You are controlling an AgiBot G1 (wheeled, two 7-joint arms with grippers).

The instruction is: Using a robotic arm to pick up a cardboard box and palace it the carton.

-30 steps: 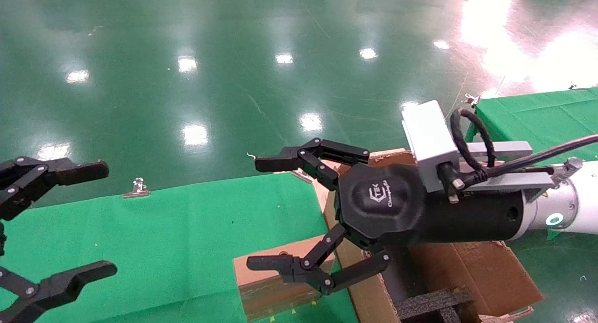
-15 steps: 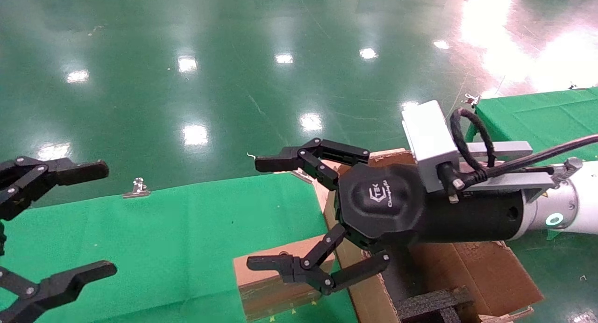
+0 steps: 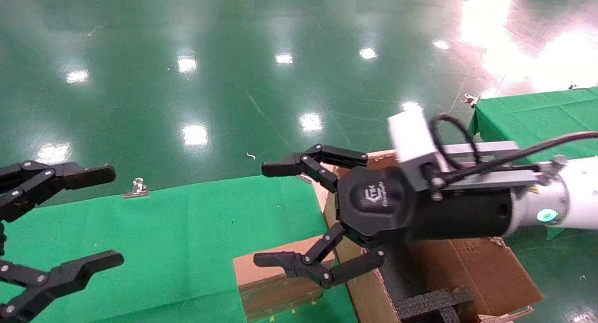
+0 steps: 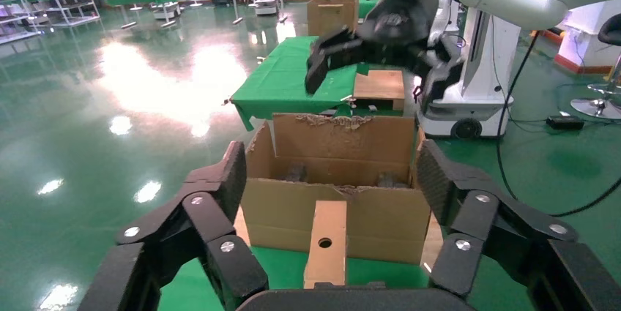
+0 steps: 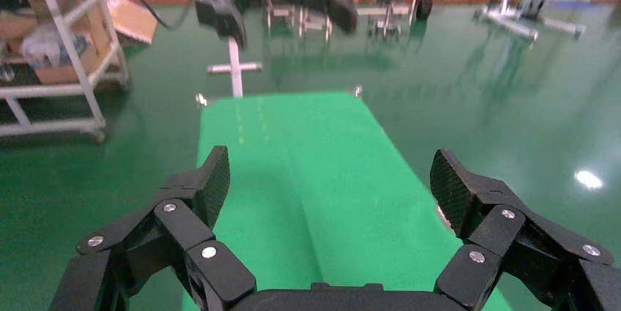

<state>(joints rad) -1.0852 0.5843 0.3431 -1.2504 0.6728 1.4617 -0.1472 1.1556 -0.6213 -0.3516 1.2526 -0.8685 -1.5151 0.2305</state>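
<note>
The small brown cardboard box [image 3: 273, 285] lies on the green table, against the left wall of the large carton [image 3: 476, 271], which has ragged flaps and black foam inserts [image 3: 430, 302]. My right gripper [image 3: 267, 214], on the white arm with the green ring light [image 3: 542, 215], is open and empty. It hovers above the box, its lower finger over the box's top. My left gripper [image 3: 105, 218] is open and empty at the far left. In the left wrist view the box [image 4: 326, 241], with a round hole, stands before the carton [image 4: 337, 179], between my open fingers but farther off.
The green cloth table [image 3: 177, 229] runs left of the carton. A metal clip [image 3: 137, 187] sits on its far edge. A second green table [image 3: 537, 112] is at the right. Glossy green floor lies beyond. The robot's white base [image 4: 476, 69] stands behind the carton.
My right gripper has moved slightly down, and its wrist has turned a little. My left gripper has begun to close. The box and carton have not moved.
</note>
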